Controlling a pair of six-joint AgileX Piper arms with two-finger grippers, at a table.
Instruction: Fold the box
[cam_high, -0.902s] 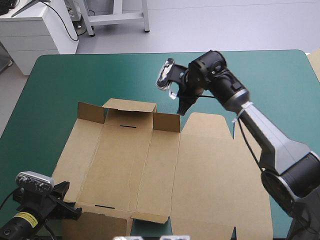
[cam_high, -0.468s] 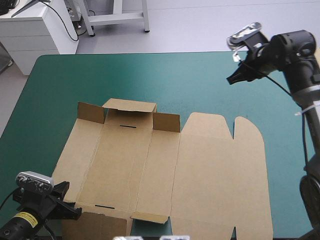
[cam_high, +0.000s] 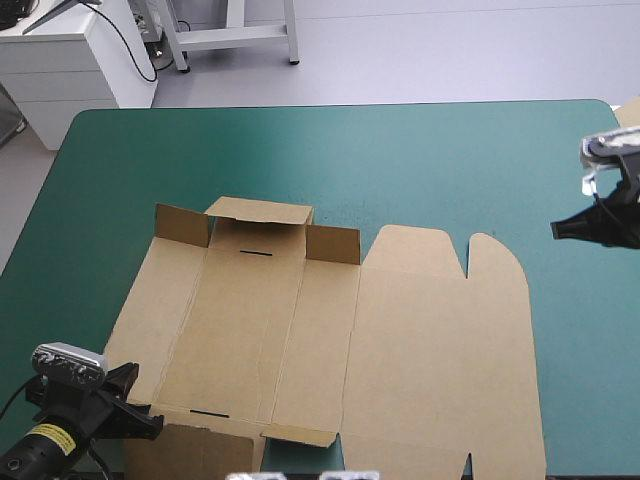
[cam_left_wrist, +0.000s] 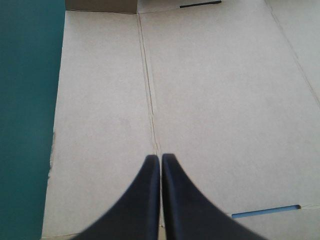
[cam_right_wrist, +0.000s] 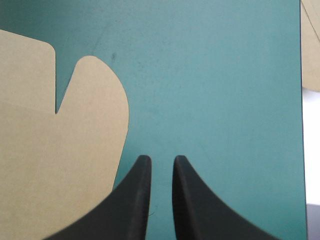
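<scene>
The brown box lies as a cut sheet on the teal-green cover, mostly flat. Its far wall and two small flaps stand raised, and the wide lid panel with its rounded tab lies flat to the right. My left gripper is at the sheet's near left corner. In the left wrist view this left gripper is shut over the board along a crease, with nothing held. My right gripper hangs at the table's right edge, clear of the box. In its own view the right gripper is slightly open over bare cover beside the tab.
Two thin slots are cut in the board ahead of and beside the left gripper. A pale board-coloured piece shows beyond the table's right edge. Bare cover stretches behind the box.
The right arm has swung away from the box's far wall, first up and right, then to the table's right edge. The box and the left gripper have not moved.
</scene>
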